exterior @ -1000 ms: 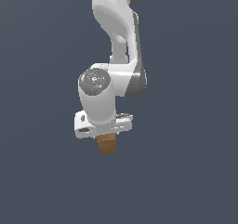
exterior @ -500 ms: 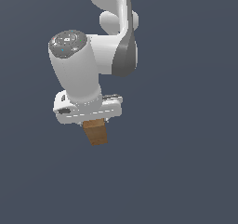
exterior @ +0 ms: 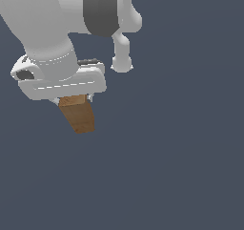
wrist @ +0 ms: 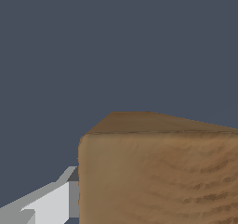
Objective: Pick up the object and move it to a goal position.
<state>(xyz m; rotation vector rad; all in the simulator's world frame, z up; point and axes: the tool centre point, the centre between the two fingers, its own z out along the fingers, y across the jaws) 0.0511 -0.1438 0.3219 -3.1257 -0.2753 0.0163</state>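
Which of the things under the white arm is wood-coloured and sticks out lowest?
The small brown wood-textured block. It hangs below the white end effector, which is shut on it; everything else there is white or grey arm housing.

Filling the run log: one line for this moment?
phase: carry | gripper: shut on small brown wooden block | block: airborne, hanging below gripper

No text, label, brand, number or sign can be read in either view. The arm (exterior: 62,14) is plain white and grey, the block (exterior: 77,112) shows only wood grain, and the background is plain blue-grey.
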